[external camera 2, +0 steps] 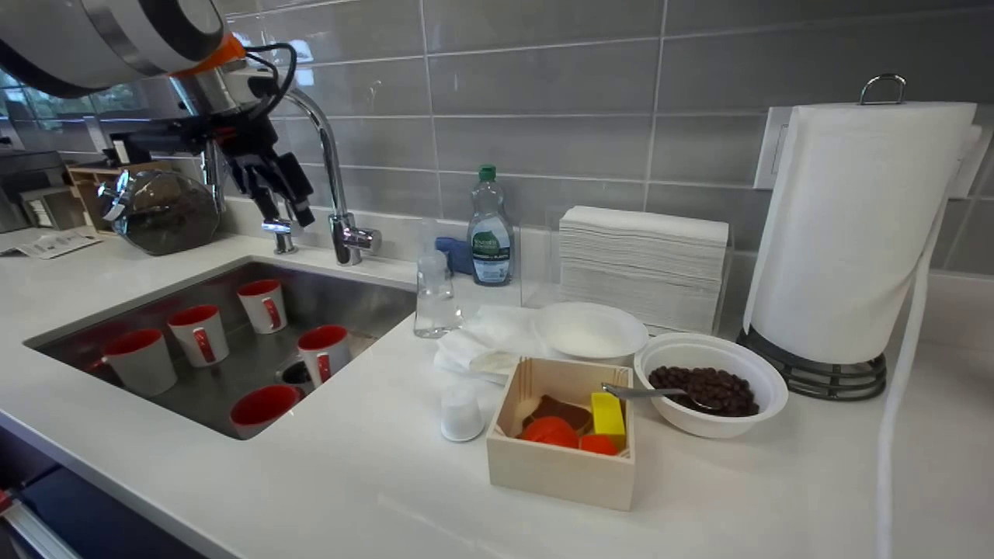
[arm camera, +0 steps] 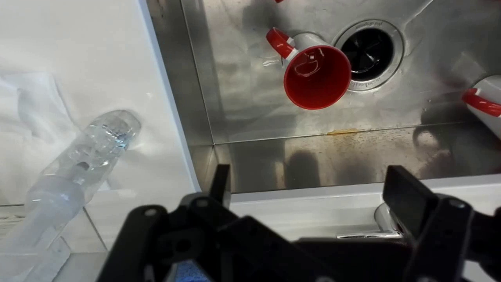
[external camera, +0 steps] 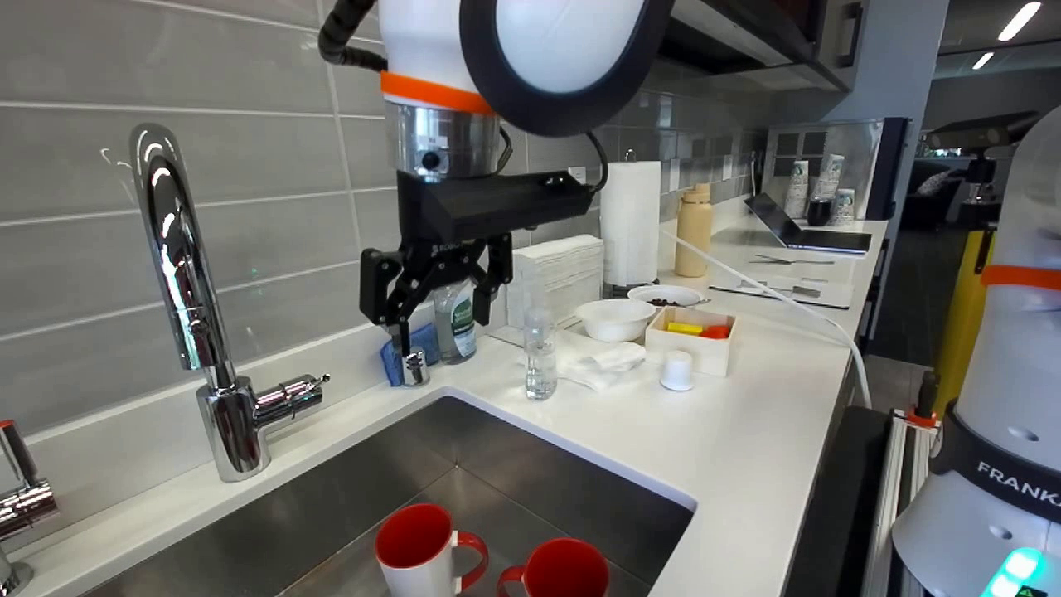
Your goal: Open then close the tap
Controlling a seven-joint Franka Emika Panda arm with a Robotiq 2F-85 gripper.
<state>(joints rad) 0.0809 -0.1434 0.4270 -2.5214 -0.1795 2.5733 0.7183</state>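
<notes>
The tap is a tall chrome faucet with an arched spout and a thick base (external camera: 234,431) behind the sink. Its short side lever (external camera: 290,400) points toward the soap bottle. The tap also shows in an exterior view (external camera 2: 347,239), its spout partly behind the arm. In the wrist view only a low part of the tap (arm camera: 385,219) shows beside a finger; the rest is hidden. My gripper (external camera: 442,327) is open and empty, in the air above the sink's back edge, apart from the lever. It also shows as open in the wrist view (arm camera: 307,176).
The steel sink (external camera: 580,448) holds several red-and-white mugs (arm camera: 317,78). A smaller chrome tap (external camera: 25,497) stands at the left edge. A small chrome fitting (external camera: 414,369), a soap bottle (external camera 2: 491,241) and a clear bottle (external camera 2: 435,295) stand near the sink corner.
</notes>
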